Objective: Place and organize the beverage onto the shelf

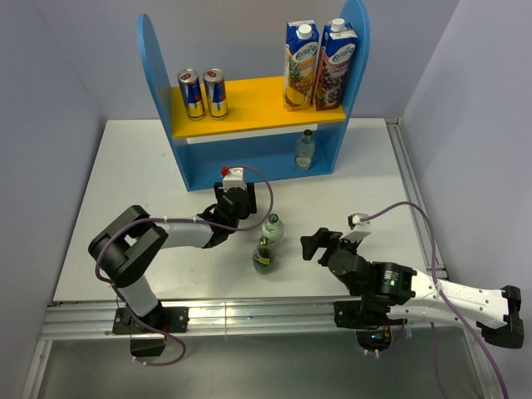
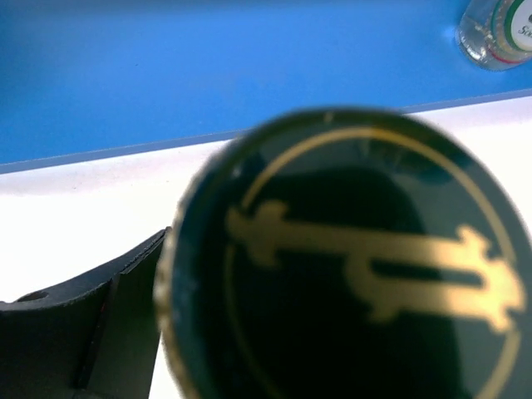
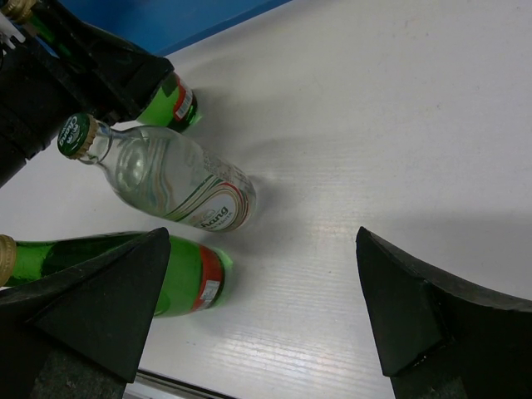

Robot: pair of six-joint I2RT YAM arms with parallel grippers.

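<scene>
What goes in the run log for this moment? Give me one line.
left tool: shut on held green bottle | right tool: open, empty | shelf: two cans, shelved clear bottle | table: loose clear bottle, loose green bottle

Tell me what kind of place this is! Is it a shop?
Not a real shop, probably a robot practice booth: a white table boxed in by plain grey walls, a left arm and right arm bolted at its edge, and a blue shelf with cans.
</scene>
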